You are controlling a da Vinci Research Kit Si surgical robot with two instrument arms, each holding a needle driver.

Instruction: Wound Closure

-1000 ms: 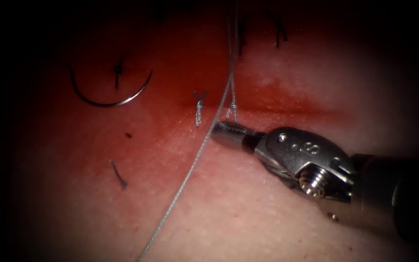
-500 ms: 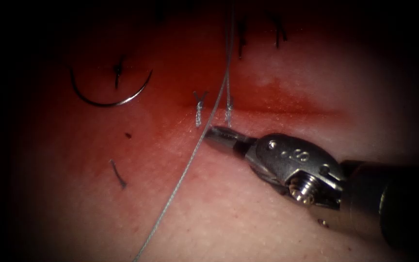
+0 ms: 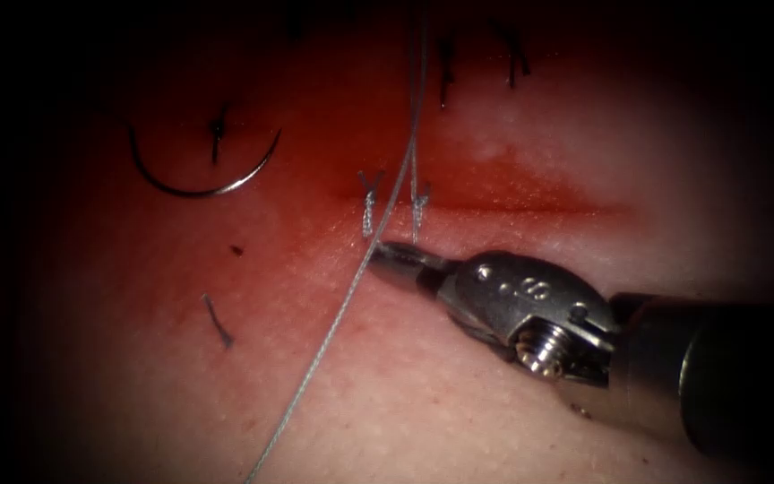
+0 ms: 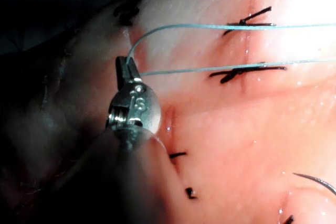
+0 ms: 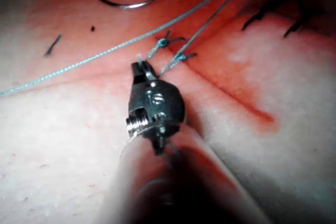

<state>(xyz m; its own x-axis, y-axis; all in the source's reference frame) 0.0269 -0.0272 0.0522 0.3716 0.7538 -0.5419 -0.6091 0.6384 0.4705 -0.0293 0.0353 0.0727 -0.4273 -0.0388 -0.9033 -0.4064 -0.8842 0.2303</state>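
Note:
My right tool comes in from the right, its jaws shut on a short tail of thread just below the newest knot at the cut's left end. From that knot the long thread rises to my left tool, which is shut on its bend, then falls away past the right tool's tip toward the lower left. The curved needle lies loose on the tissue beyond the cut's left end, held by neither tool. The right wrist view has the right tool by both knots.
An earlier light knot sits left of the new one. Dark stitches cross the tissue farther back, and cut thread ends lie at lower left. Red fluid stains the tissue around the cut.
My right tool has moved left and a little down with the tail. The small loop under the new knot has closed, and both strands have shifted left.

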